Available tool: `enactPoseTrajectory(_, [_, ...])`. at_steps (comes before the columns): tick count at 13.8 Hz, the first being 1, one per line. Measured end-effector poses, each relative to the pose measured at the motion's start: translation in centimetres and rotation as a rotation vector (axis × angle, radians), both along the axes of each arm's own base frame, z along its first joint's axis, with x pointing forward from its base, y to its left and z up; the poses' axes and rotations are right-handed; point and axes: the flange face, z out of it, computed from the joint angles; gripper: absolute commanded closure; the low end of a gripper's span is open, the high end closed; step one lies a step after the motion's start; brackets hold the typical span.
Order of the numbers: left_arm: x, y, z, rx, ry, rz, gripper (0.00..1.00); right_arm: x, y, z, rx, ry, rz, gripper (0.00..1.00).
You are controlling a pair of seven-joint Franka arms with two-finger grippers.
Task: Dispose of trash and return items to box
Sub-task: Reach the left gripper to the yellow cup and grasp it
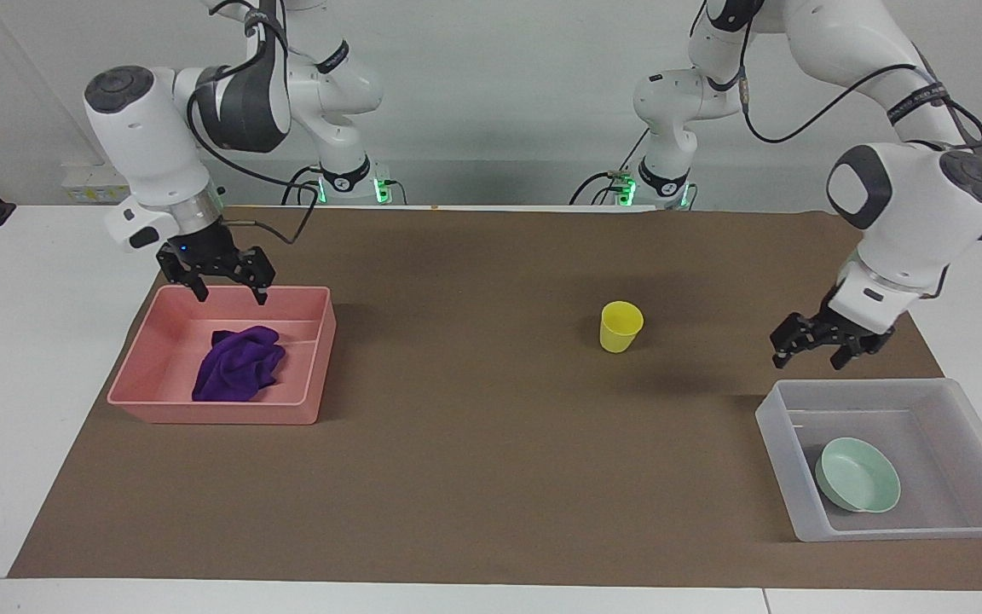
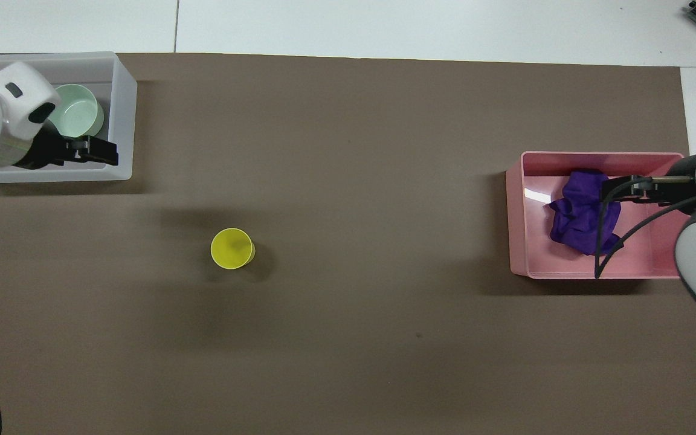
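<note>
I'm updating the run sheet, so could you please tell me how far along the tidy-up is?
Done: the purple rag lies in the pink tray, and the mint bowl sits in the clear bin. In hand: nothing; the left hand is open above the bin's edge nearer the robots, and the right hand is open above the tray. Left: the yellow cup stands upright on the brown mat, not yet in the bin.

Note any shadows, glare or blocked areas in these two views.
Facing view: soft shadows on the mat beside the cup and under the raised left gripper; no glare. Overhead view: a bright glint on the pink tray's floor; the left arm covers part of the box and the bowl's edge; the right arm's cable crosses the rag.
</note>
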Motion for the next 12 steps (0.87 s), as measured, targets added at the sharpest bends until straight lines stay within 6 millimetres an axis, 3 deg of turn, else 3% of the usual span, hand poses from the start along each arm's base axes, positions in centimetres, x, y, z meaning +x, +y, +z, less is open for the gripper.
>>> enactPoseTrajectory(3, [-4.2, -5.0, -1.1, 0.003, 0.007, 0.001, 0.00, -0.9, 0.0, 4.4, 0.001, -0.003, -0.001, 0.00])
enactPoseTrajectory(8, [-8.5, -12.0, -7.1, -0.007, 0.000, 0.021, 0.00, -2.6, -0.4, 9.2, 0.000, 0.035, -0.001, 0.00])
enactPoseTrajectory(12, [-10.7, -14.0, -10.9, -0.020, -0.041, 0.008, 0.30, -2.9, -0.4, 9.8, 0.001, 0.040, 0.004, 0.00])
